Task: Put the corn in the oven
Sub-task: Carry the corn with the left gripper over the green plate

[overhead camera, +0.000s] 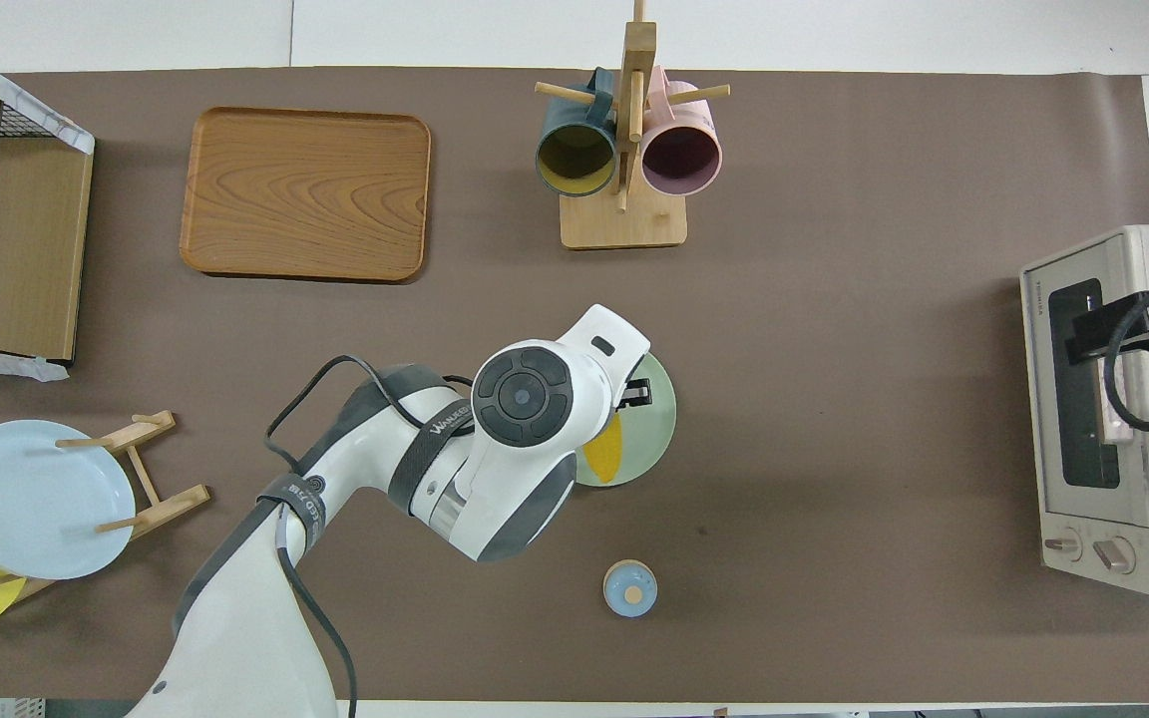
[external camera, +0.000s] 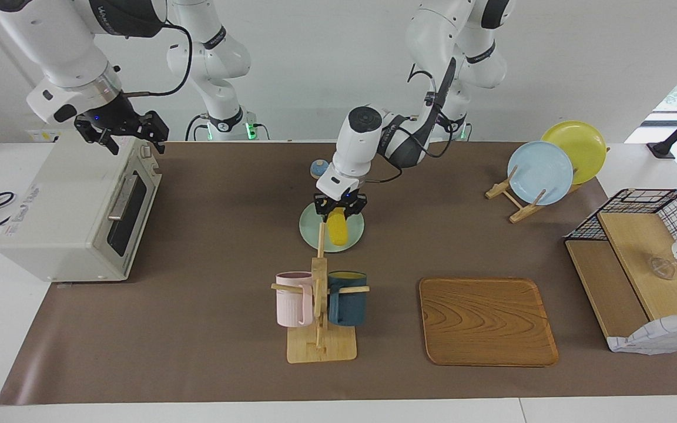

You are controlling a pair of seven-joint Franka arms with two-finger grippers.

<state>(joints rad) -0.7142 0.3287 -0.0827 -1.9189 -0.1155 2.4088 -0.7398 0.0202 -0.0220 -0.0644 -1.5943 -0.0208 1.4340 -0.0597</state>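
Yellow corn (external camera: 338,230) is lying on the green plate (external camera: 355,239), at nine o'clock from the closed oven (external camera: 80,208), with the left gripper (external camera: 339,208) clamping its end; an end grip risks pivoting. Right gripper (external camera: 122,130) is hanging open over the oven.

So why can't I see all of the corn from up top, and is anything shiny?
In the overhead view the left arm's white wrist covers most of the corn, leaving one yellow tip showing on the green plate; in the facing view the corn shows plainly under the left tool. In the facing view, bright daylight glares in by the plates.
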